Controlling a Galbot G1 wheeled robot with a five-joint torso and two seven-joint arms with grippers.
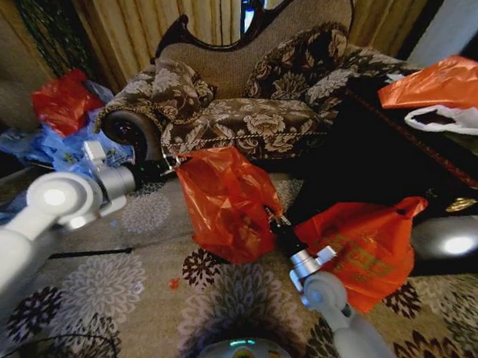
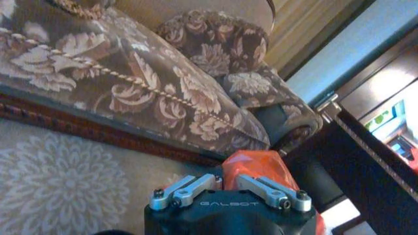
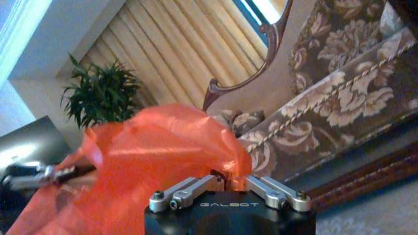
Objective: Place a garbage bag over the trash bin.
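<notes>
Both grippers pinch the garbage bag (image 1: 224,201), holding it in the air over the floral carpet (image 1: 148,284): left gripper (image 1: 172,162) at its upper edge by the sofa (image 1: 244,92), right gripper (image 1: 273,219) at its lower right edge.

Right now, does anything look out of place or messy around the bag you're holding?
Yes. Both grippers, left and right, hold the garbage bag stretched in the air before the sofa. Loose bags clutter the scene: a printed orange bag by the right arm, another on the dark cabinet, and red and blue bags left of the sofa.
</notes>
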